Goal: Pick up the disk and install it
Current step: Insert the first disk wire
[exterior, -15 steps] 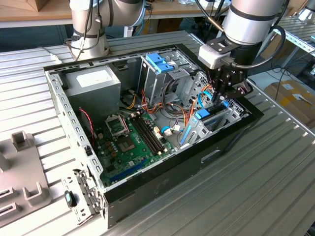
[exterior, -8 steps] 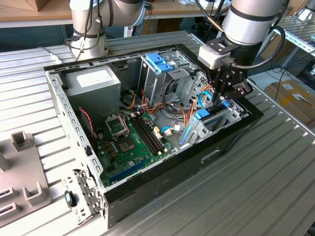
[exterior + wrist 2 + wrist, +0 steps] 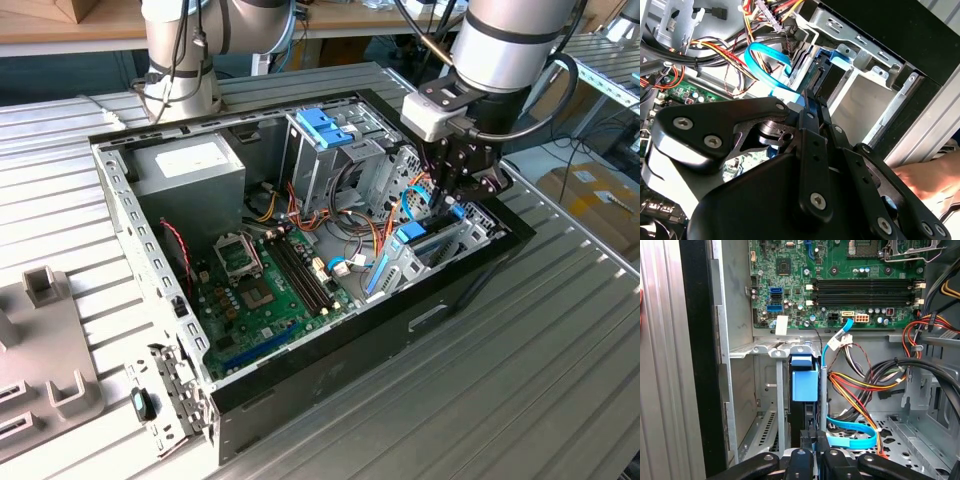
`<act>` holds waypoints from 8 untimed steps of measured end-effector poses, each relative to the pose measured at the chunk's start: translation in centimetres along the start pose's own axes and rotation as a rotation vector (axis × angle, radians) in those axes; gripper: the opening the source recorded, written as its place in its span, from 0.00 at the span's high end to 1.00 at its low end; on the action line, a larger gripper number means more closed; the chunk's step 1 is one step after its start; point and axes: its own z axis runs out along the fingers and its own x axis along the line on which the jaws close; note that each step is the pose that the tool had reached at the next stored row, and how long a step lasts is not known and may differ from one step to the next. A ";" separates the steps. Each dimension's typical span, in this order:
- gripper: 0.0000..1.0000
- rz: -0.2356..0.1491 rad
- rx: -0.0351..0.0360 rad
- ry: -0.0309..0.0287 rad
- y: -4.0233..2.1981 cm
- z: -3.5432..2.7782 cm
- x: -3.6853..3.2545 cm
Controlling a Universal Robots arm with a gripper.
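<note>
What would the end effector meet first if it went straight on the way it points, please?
Probably the disk, edge-on in the drive cage just ahead of it; depth is unclear.

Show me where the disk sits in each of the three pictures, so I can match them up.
Exterior view: the disk stands on edge in the bay at the case's end, on the exterior view's right.
First wrist view: the disk stands in the metal bay, between the case wall and the cables.
Second wrist view: the disk is seen edge-on in that bay.
Shared landmark: the green motherboard.
</note>
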 end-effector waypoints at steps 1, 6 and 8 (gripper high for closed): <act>0.84 0.000 0.0000 -0.0001 0.00 0.01 0.00; 0.84 0.000 0.0003 -0.0002 0.07 0.00 0.00; 0.84 0.000 0.0003 -0.0002 0.07 0.00 0.00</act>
